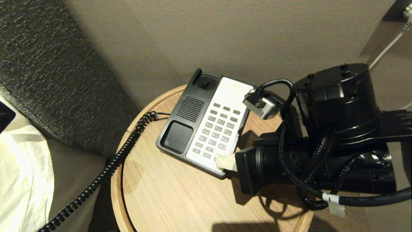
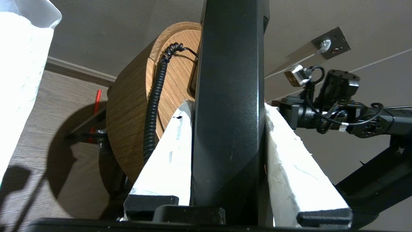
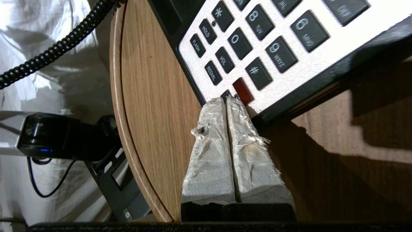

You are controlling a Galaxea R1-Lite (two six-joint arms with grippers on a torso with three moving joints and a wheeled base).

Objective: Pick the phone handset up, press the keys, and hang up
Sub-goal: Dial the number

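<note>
- Phone handset point(image 2: 228, 96) pinched by L gripper point(image 2: 227, 135), held off the worktop point(image 1: 180, 193); cradle on phone base point(image 1: 183, 129) vacant.
- R gripper point(image 3: 226, 100) pressed together, tips set at red key point(image 3: 243, 91), keypad's near corner.
- Coiled cord point(image 1: 106, 170) draped over worktop edge.

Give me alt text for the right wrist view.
The right gripper, fingers shut together and wrapped in white tape, touches the bottom edge of the phone base's keypad beside a red key. The phone sits on a round wooden table, with a black coiled cord trailing off its edge.
</note>
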